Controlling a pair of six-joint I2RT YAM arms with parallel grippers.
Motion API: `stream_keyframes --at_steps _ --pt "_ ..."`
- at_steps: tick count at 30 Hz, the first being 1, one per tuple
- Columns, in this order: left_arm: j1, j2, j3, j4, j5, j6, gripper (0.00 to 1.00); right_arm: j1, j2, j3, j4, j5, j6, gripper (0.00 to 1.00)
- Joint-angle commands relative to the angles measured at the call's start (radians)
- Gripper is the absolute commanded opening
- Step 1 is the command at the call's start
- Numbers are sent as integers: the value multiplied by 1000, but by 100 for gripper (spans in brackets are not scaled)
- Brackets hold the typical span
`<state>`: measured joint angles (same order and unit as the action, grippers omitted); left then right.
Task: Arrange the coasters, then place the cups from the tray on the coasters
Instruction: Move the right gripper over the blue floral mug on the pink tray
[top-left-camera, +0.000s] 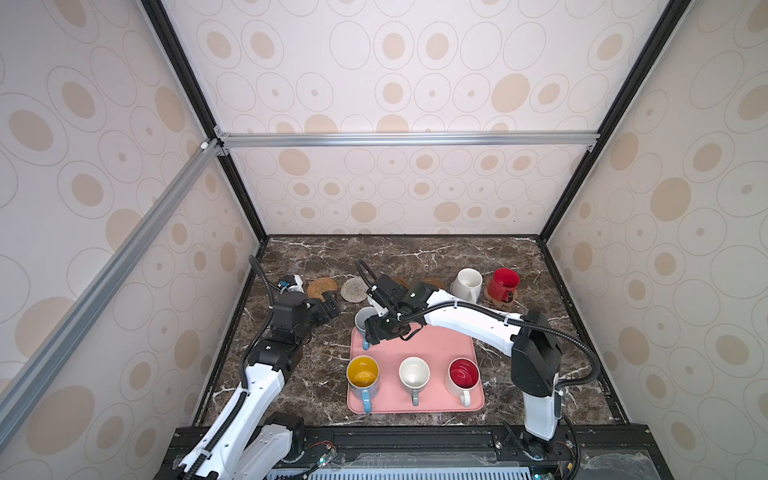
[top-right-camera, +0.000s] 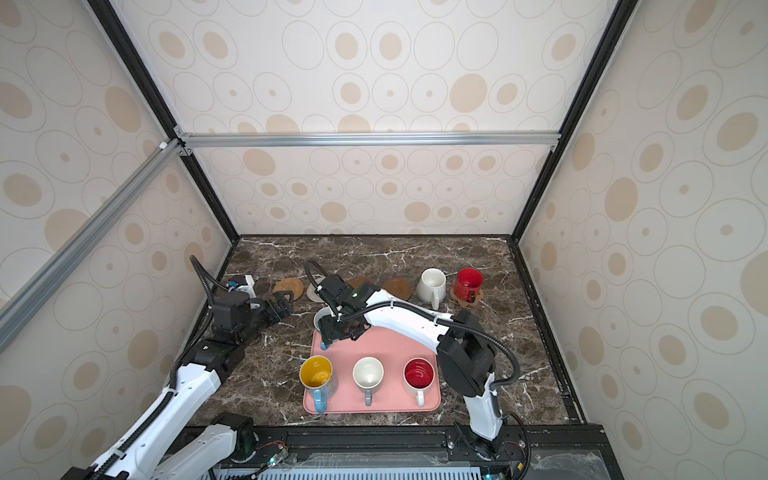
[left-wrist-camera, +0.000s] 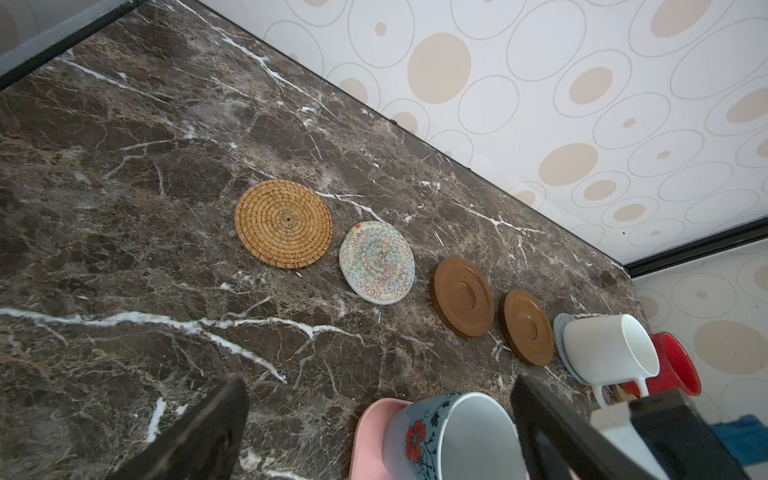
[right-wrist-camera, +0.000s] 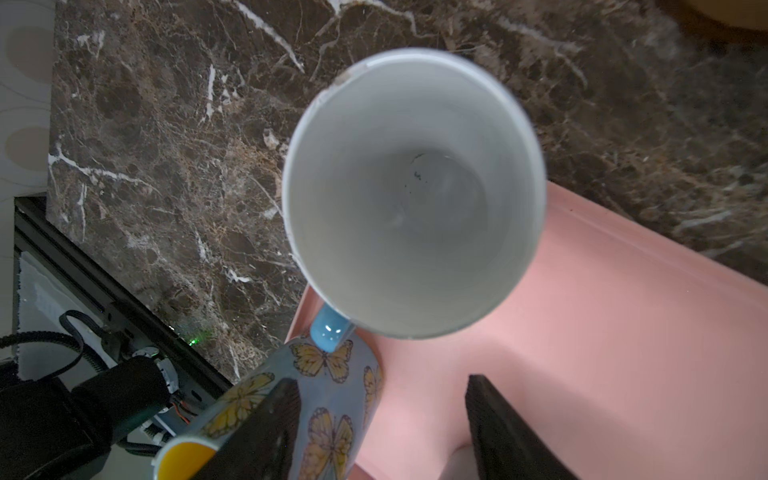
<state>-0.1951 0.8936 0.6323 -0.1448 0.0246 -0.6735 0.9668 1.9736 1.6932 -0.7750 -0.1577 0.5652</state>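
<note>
The left gripper (top-left-camera: 331, 303) hangs over the dark brown marble tabletop (top-left-camera: 415, 257) just beside the round woven tan rattan coaster (top-left-camera: 322, 289), jaws spread wide around nothing. Rightward in a row lie the round cream woven coaster (left-wrist-camera: 377, 262), a brown ridged disc (left-wrist-camera: 462, 296), a second brown ridged disc (left-wrist-camera: 528, 328), the grey-blue woven coaster (left-wrist-camera: 560, 328) under the white mug (top-left-camera: 467, 284), and the brown paw-shaped coaster (top-right-camera: 456, 296) under the all-red mug (top-left-camera: 503, 284). On the flat pink rectangular tray (top-left-camera: 436, 349), the light blue flowered mug (top-left-camera: 365, 319) stands upright in the far left corner. The right gripper (right-wrist-camera: 384, 380) hovers just beside its handle, jaws parted and empty. Along the near edge stand the butterfly-patterned blue mug with yellow inside (top-left-camera: 363, 376), the grey mug with white inside (top-left-camera: 414, 372), the white mug with red inside (top-left-camera: 464, 372)
</note>
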Motion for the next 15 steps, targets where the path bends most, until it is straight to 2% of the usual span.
stream_keyframes --at_steps 1,15 --pt "9 -12 7 -4 5 -7 100 17 38 57 -56 4 -12 70" --pt "13 -19 9 -15 7 -3 100 27 127 141 -104 43 -25 73"
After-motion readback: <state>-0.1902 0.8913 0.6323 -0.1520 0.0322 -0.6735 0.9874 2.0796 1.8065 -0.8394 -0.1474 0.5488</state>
